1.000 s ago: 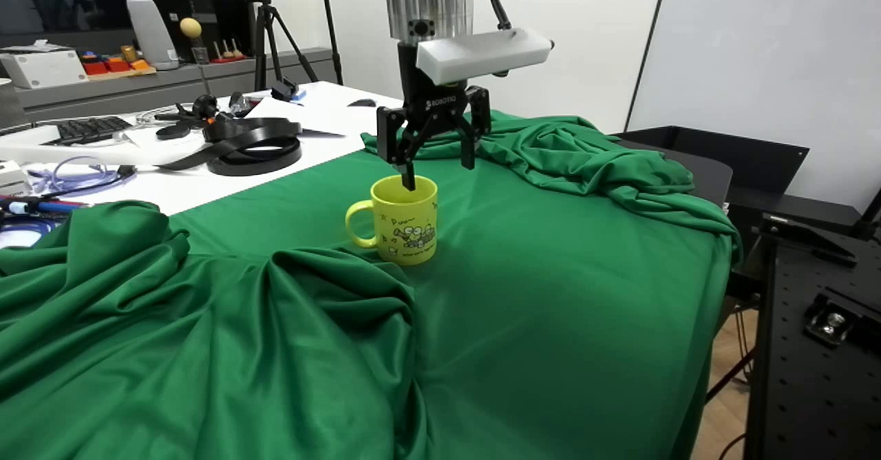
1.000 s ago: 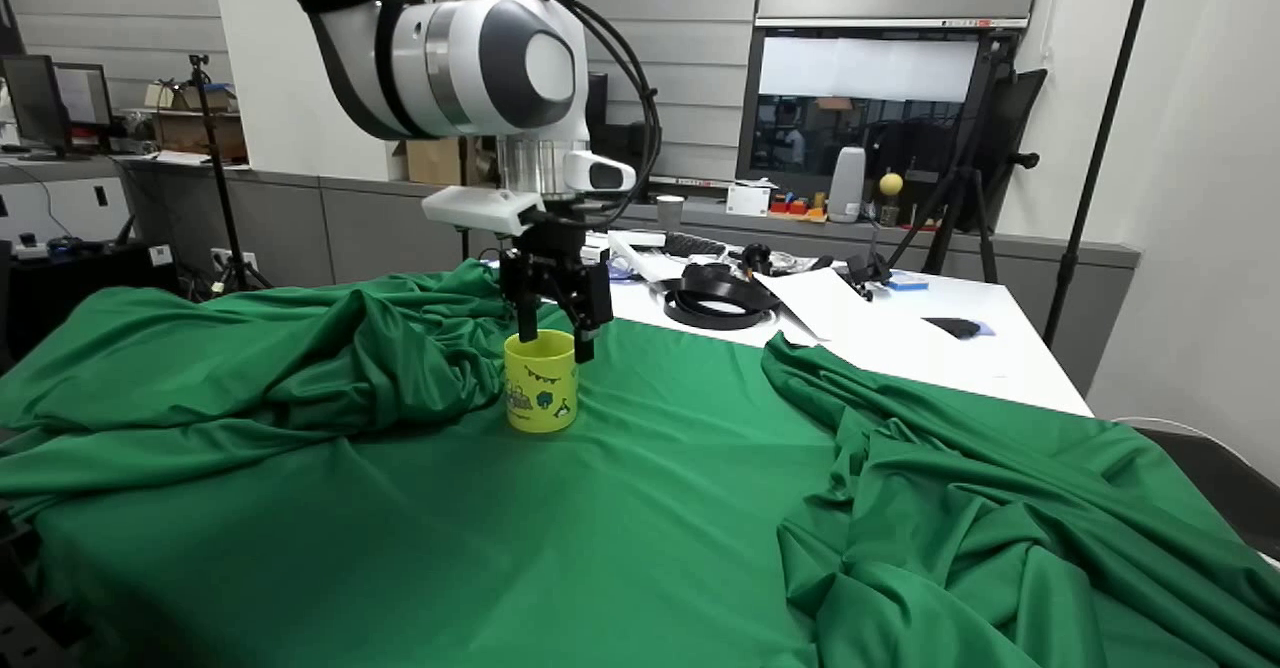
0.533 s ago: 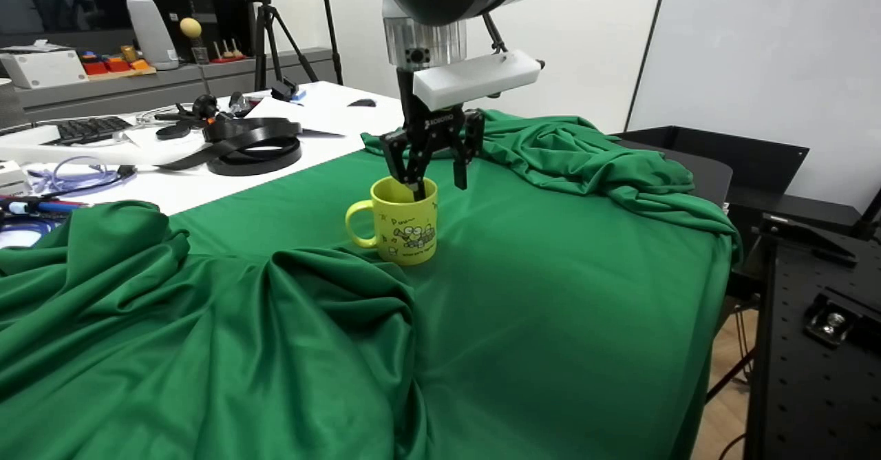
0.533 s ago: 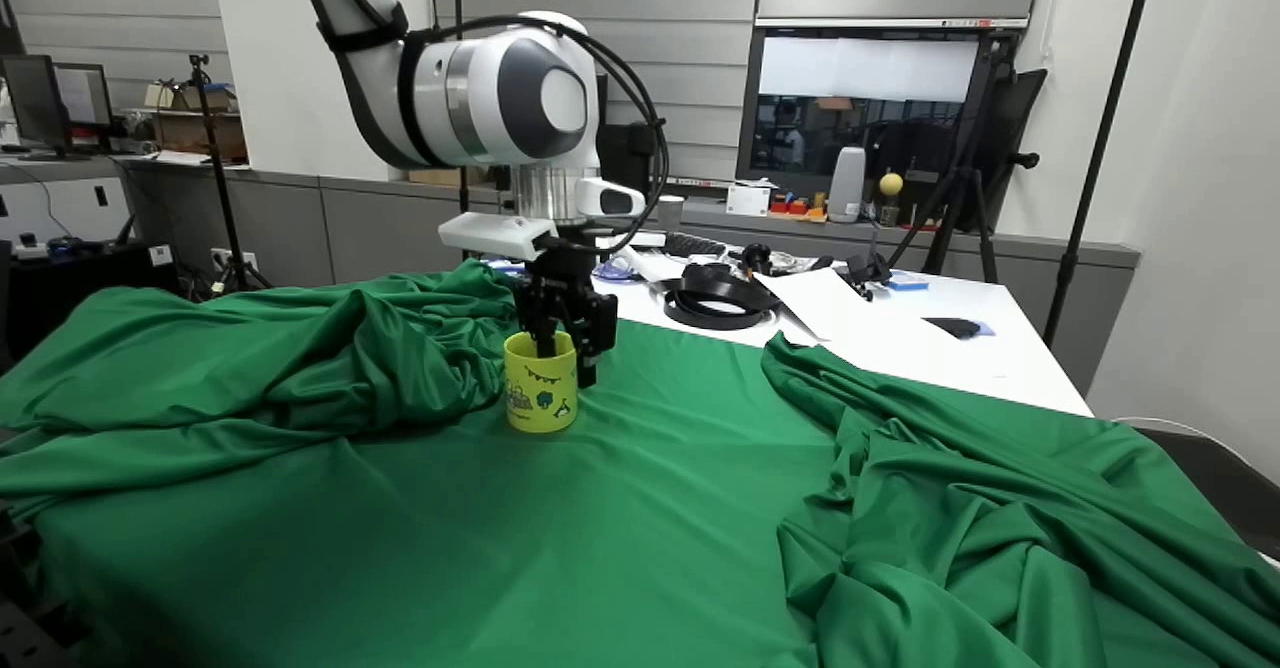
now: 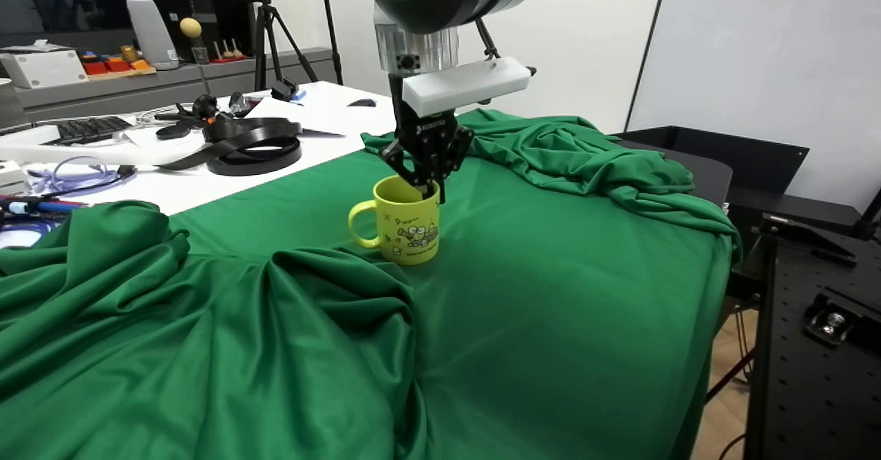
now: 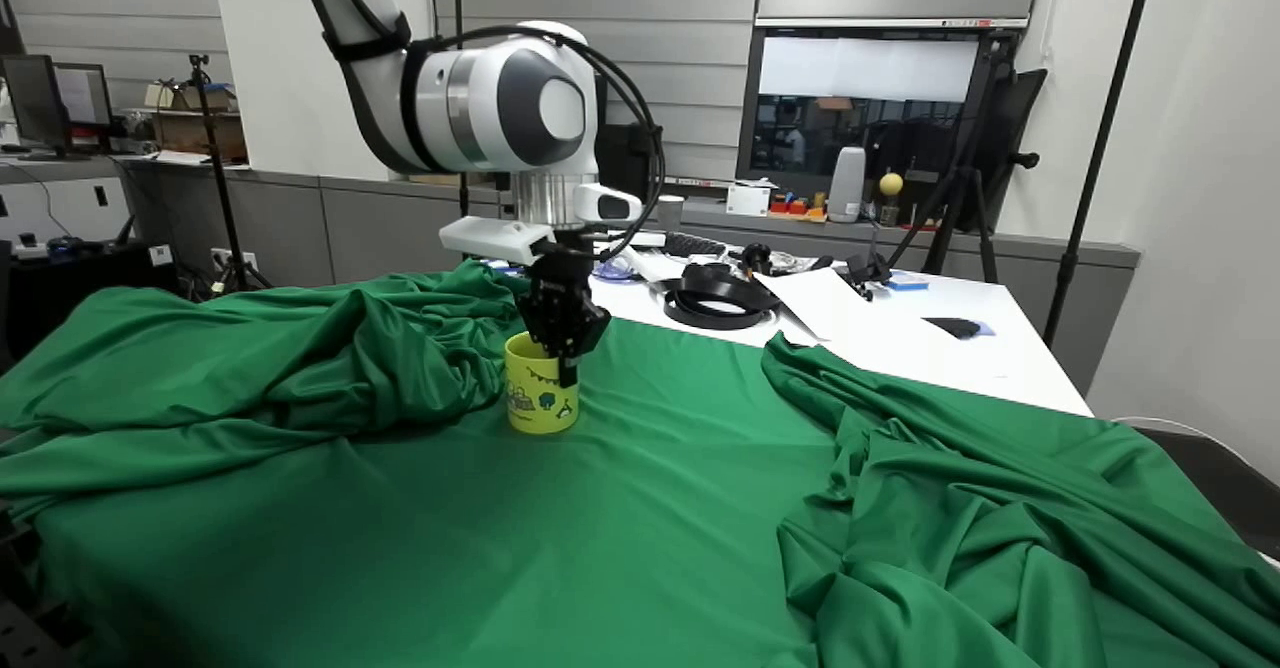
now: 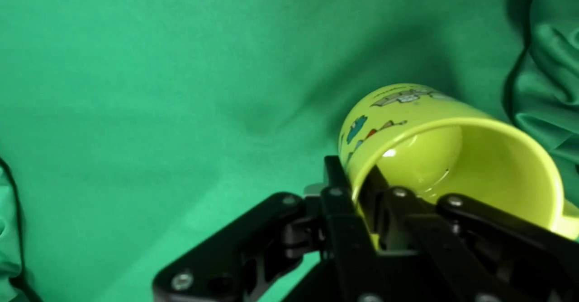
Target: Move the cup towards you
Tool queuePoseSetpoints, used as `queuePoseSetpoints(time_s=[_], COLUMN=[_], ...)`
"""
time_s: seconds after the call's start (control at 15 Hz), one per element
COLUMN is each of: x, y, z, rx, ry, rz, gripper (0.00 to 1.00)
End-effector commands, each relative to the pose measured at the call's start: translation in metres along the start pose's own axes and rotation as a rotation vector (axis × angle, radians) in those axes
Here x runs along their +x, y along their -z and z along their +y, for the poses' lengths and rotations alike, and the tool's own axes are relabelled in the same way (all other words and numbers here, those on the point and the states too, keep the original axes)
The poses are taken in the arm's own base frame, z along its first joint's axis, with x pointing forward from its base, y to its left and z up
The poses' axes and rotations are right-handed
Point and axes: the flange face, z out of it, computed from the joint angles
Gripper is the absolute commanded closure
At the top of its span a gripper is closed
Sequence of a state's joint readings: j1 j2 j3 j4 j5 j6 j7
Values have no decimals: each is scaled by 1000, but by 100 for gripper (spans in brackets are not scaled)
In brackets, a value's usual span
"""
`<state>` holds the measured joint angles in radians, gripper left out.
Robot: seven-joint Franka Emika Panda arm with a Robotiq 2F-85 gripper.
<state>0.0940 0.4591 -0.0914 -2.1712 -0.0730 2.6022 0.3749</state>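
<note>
The cup [image 5: 409, 234], a yellow-green mug with printed figures and a loop handle [image 5: 361, 224], stands upright on the green cloth in both exterior views. My gripper [image 7: 355, 172] is shut on its wall from above. One finger [image 7: 376, 184] reaches inside the rim, the other [image 7: 335, 168] presses against the outside. In the wrist view the cup's open mouth lies right of the fingers, its handle cut off at the picture's right edge. An exterior view shows the gripper [image 6: 566, 373] at the cup's right-hand rim; the inner fingertip is hidden in the cup there.
Bunched folds of green cloth [image 5: 323, 295] lie close beside the cup, with another heap [image 5: 585, 150] farther back. Beyond the cloth, the white table [image 6: 960, 358] bears black coiled straps [image 6: 715, 298], papers and cables. Tripods [image 5: 268, 40] stand behind.
My gripper has come down to the cup and its fingers have drawn together on the wall. The cup has shifted very slightly towards the outer finger's side.
</note>
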Motion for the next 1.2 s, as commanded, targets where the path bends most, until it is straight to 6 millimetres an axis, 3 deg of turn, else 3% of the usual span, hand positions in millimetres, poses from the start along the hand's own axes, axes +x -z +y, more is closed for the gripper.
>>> queuePoseSetpoints(time_s=[0.0, 0.27, 0.67, 0.93, 1.13], x=[2, -6, -39, -62, -74], y=[16, 35, 70, 65, 50], z=[2, 16, 64, 94, 109], rx=[14, 17, 35, 51, 63], ry=[-24, -25, -79, -132, -161], rz=[2, 13, 56, 33, 15], gripper=[100, 97, 97, 97, 97])
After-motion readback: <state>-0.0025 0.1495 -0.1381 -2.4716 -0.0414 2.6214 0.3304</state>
